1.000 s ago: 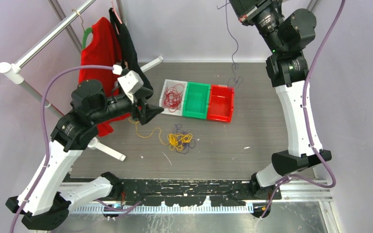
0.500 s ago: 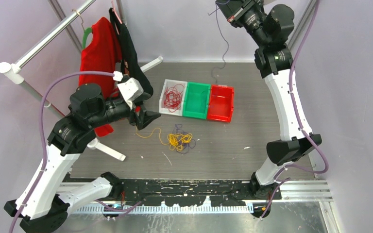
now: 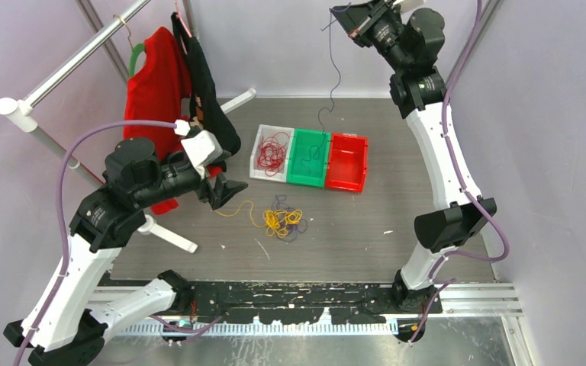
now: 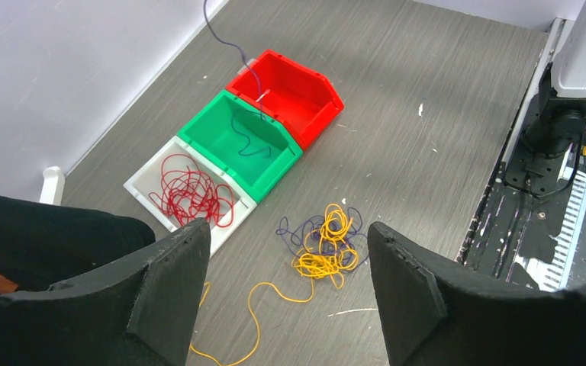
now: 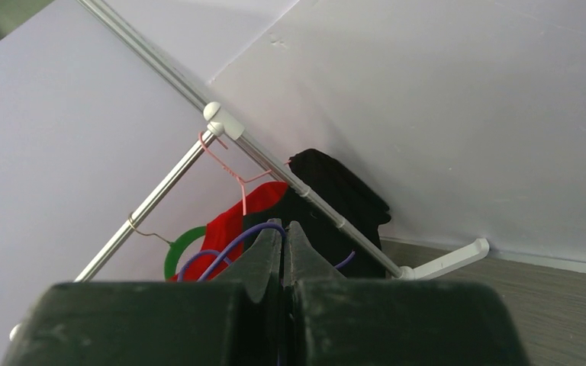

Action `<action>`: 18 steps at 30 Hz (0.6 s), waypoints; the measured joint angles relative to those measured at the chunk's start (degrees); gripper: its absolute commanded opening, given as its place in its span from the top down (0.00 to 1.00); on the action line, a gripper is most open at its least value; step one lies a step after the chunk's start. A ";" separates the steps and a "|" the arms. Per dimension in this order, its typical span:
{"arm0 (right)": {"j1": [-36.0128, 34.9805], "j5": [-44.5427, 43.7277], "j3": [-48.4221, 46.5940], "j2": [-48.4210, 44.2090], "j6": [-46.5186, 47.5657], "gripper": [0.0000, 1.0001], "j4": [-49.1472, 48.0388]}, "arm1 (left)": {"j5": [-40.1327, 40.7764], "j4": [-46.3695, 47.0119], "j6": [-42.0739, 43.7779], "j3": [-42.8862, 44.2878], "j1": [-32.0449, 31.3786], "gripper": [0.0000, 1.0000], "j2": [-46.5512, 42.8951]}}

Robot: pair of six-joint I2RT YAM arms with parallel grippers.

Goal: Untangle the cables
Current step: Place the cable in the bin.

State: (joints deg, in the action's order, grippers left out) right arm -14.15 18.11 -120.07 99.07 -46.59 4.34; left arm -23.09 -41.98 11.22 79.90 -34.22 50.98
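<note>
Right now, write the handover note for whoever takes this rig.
Right gripper: shut on a purple cable, held high; the cable's loose end dangles into the green bin.
Left gripper: open, empty, above the table.
Done: red cables lie in the white bin.
Left: the yellow and purple tangle on the table.

Purple cable point(image 3: 336, 69): pinched in shut jaws of right gripper point(image 5: 284, 229), hangs below them, curly tail in green bin point(image 3: 317, 171).
Red cables point(image 3: 272, 151): loose coil in white bin point(image 3: 255, 160), ahead of left jaw of open left gripper point(image 4: 286, 229).
Yellow-purple tangle point(image 3: 284, 219): flat, seen between those jaws.
</note>
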 measured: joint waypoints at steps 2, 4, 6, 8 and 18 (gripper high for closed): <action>-0.22 0.02 0.22 0.26 0.02 0.99 -0.09 | -0.02 0.00 0.00 0.00 0.00 0.25 0.00; -0.50 0.02 0.22 0.70 0.04 0.99 -0.37 | 0.00 -0.02 0.00 0.00 0.00 0.25 0.00; -0.76 0.02 0.22 1.27 0.13 0.99 -0.50 | -0.02 -0.02 0.00 0.00 0.00 0.25 0.00; -0.92 0.00 0.22 1.97 0.42 0.99 -0.46 | -0.02 -0.02 0.00 0.00 0.00 0.25 0.00; -2.54 -1.62 9.53 2.67 5.90 0.99 1.73 | -0.04 -0.04 0.00 0.00 0.00 0.25 0.00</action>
State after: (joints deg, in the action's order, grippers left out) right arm -16.69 16.49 -110.54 101.73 -40.69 6.07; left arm -23.14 -42.02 11.22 79.90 -34.22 50.98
